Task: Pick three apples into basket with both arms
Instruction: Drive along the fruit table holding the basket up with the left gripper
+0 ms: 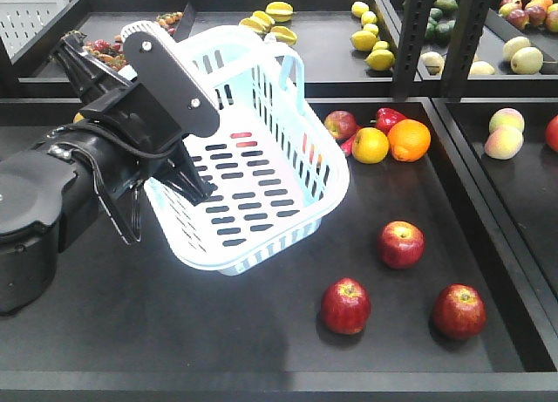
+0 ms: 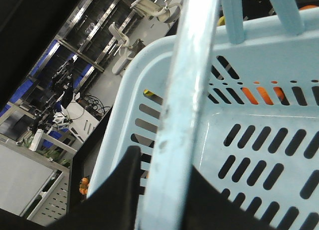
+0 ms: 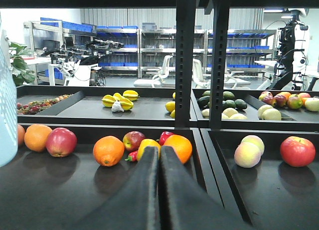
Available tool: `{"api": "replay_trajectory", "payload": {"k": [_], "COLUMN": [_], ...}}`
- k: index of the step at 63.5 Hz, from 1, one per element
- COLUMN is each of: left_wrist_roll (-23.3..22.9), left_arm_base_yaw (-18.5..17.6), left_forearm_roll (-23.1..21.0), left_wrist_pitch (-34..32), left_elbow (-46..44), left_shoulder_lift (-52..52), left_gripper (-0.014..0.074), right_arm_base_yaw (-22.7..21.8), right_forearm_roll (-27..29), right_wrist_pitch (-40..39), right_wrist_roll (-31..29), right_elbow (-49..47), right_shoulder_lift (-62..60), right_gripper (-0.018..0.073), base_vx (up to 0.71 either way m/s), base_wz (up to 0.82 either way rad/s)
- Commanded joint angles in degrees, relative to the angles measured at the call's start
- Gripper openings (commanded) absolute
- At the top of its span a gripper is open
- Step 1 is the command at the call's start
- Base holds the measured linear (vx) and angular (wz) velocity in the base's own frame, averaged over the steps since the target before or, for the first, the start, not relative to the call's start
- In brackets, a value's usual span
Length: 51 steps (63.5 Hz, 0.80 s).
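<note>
The left claw is clamped on the near-left rim of the basket. The left wrist view shows the pale rim running between its black fingers. The grip holds the basket tilted in the air, so its slotted bottom slopes and its mouth faces up and to the claw's right, probably to ease loading. Its long axis seems to run away from that claw, slanting rightward. The three apples lie on the table, right of the left claw and past the basket, none inside. The right claw is closed on nothing, with an orange ahead to its left.
</note>
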Motion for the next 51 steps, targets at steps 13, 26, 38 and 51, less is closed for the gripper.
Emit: {"api": "replay_trajectory", "payload": {"k": [13, 26, 38, 51], "left_wrist_roll": [-0.4, -0.4, -0.4, -0.4], "left_arm_base_yaw": [-0.06, -0.06, -0.06, -0.06], "left_forearm_roll": [2.58, 2.58, 2.58, 2.58], "left_wrist_pitch": [-1.72, -1.44, -1.26, -1.26], "left_elbow": [-1.88, -1.88, -1.88, -1.88], "left_shoulder_lift": [-2.17, -2.17, -2.17, -2.17], "left_gripper": [-0.0006, -0.0006, -0.0006, -0.0006], "right_arm_base_yaw": [-0.41, -0.41, -0.41, -0.41], "right_forearm_roll": [-0.5, -0.5, -0.5, -0.5], "right_wrist_pitch": [-4.3, -4.3, -4.3, -4.3], "right_wrist_roll": [0.0, 0.0, 0.0, 0.0], "right_elbow": [0.7, 0.7, 0.7, 0.7], "right_shoulder_lift": [0.05, 0.05, 0.05, 0.05], "right_gripper": [-0.0009, -0.0009, -0.0009, -0.0009], "base_vx": [0.0, 0.0, 0.0, 0.0], "base_wz": [0.01, 0.0, 0.0, 0.0]}}
